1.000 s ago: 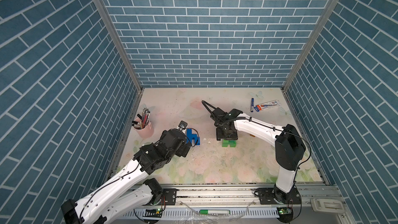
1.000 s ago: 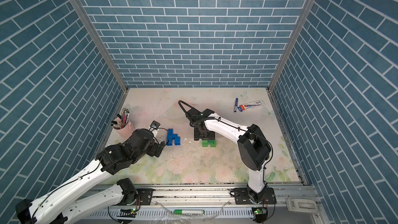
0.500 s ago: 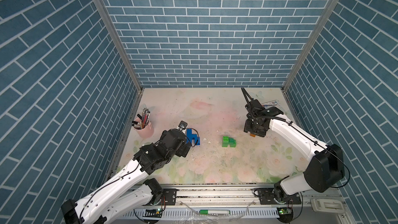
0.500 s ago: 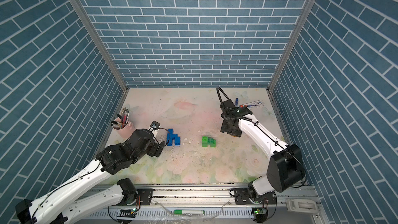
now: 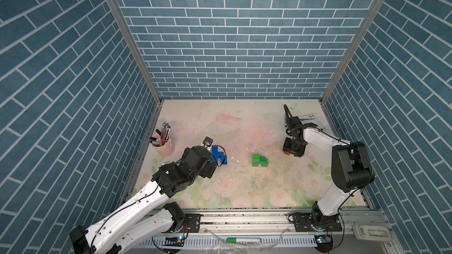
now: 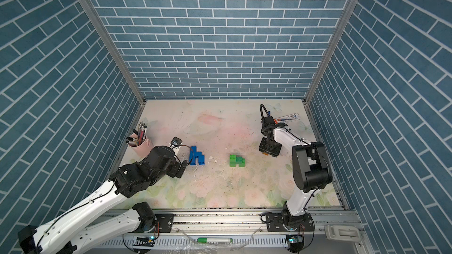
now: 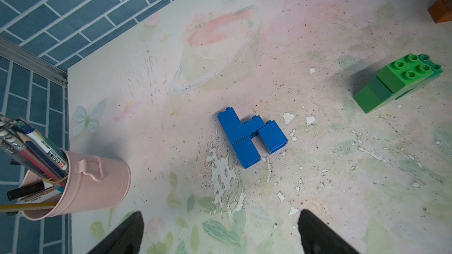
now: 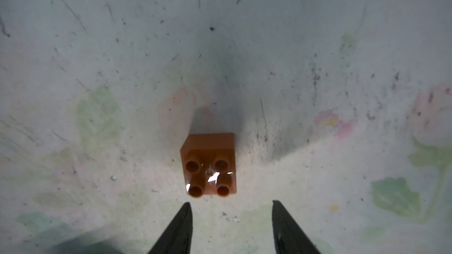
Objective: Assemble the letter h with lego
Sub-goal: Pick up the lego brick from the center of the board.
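Just beside orange brick, right pincer parted

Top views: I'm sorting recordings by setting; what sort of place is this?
Probably a robot test booth: blue brick-pattern wall panels enclose a worn floral tabletop, with two white robot arms on a metal rail.

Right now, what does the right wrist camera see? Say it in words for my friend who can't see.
A small orange lego brick sits studs-up on the scuffed, flower-printed table. The right claw has its two black fingers spread apart just short of the brick, not touching it.
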Controlling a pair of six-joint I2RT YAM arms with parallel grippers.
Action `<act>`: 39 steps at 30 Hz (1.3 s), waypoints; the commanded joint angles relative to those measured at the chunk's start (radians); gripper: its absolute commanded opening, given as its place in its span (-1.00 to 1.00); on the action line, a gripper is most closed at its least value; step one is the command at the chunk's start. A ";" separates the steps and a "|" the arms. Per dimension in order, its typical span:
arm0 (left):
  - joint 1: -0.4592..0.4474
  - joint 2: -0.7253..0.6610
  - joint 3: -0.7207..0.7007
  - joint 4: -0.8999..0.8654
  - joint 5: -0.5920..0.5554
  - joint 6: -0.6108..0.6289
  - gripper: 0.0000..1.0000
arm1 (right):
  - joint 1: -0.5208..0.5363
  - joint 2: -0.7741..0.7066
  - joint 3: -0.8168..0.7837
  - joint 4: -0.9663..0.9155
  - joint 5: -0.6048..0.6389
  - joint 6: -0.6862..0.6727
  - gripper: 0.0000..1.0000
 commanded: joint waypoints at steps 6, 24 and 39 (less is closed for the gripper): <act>0.006 -0.001 0.009 -0.009 -0.007 -0.002 0.99 | -0.006 0.070 0.046 0.066 0.063 -0.047 0.07; 0.007 0.012 0.010 -0.008 -0.011 0.001 0.99 | -0.014 0.073 0.059 0.045 0.067 -0.060 -0.68; 0.022 0.006 0.009 -0.002 -0.001 0.003 0.99 | 0.314 -0.150 0.210 -0.172 -0.045 0.080 -1.00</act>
